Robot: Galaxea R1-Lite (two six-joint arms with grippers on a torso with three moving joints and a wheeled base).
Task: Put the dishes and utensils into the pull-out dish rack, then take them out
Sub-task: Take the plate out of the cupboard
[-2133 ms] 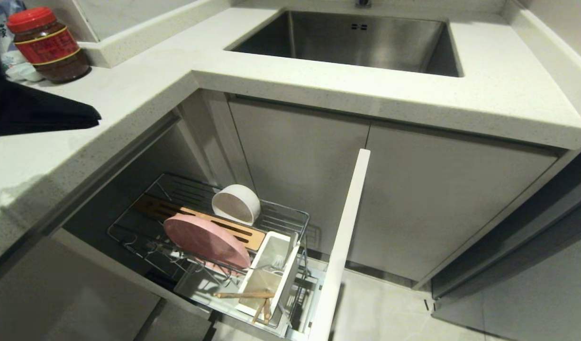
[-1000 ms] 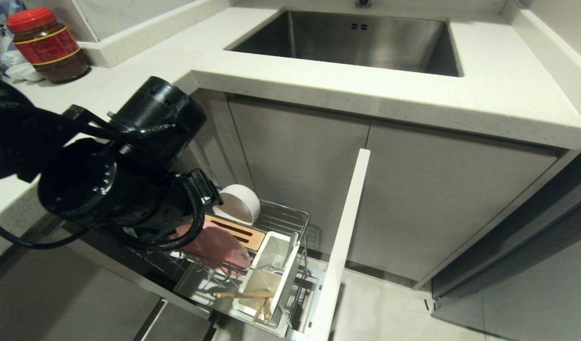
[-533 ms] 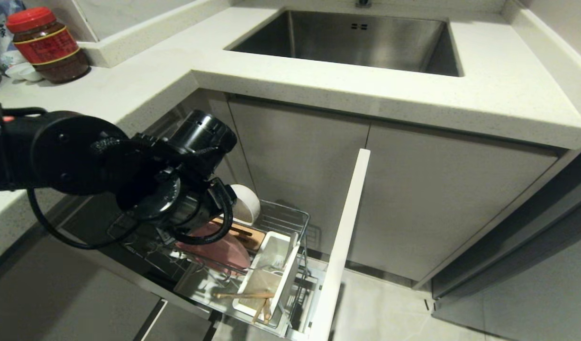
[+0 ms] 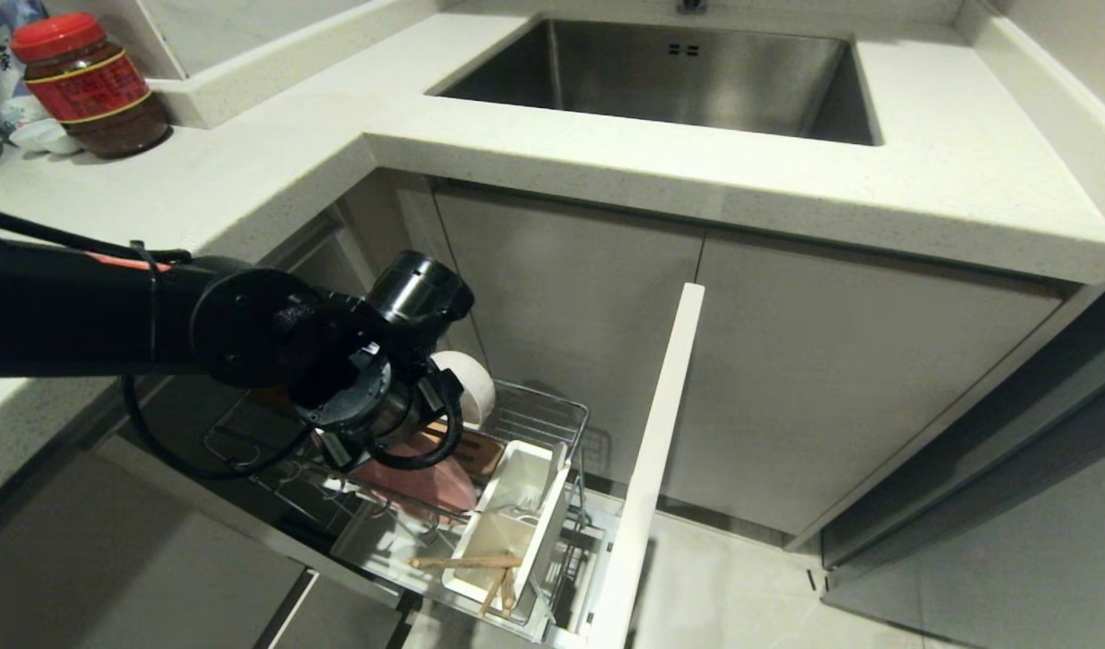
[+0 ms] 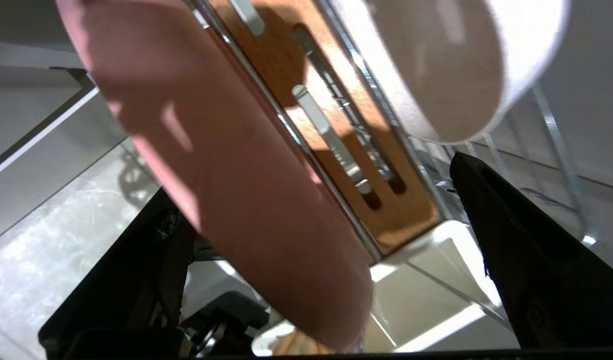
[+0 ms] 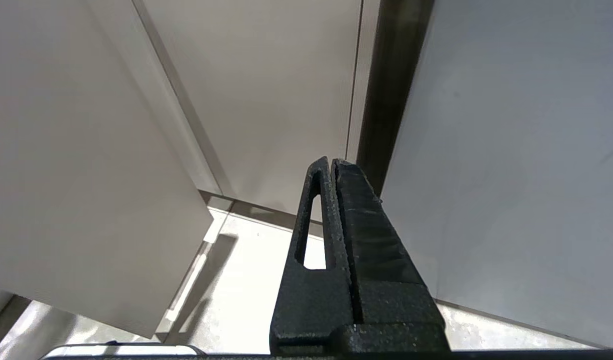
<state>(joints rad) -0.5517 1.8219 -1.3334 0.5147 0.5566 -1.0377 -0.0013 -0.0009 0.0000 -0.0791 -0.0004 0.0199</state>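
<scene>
The left arm is reaching from the left over the pulled-out rack (image 4: 552,424), below the edge of the surface (image 4: 607,153). In the left wrist view the left gripper (image 5: 316,220) is standing wide open, with one finger on each side of the pink plate (image 5: 226,165); whether the fingers are touching the plate cannot be told. The plate is standing on its edge in the wires of the rack, just beside the wooden strip (image 5: 336,125). The bowl (image 4: 471,388) is lying on its side at the far end of the rack, behind the strip. The chopsticks (image 4: 467,562) are lying across the near white cup (image 4: 498,550), close to the white front panel (image 4: 652,469). The fork is too unclear to be placed. The right gripper (image 6: 332,165) is hanging with its fingers pressed together, near a cabinet door (image 6: 266,90) and above the floor, holding nothing. A jar (image 4: 88,86) with a red lid is standing at the far left on the surface, and the sink (image 4: 679,81) is lying far in the middle.
</scene>
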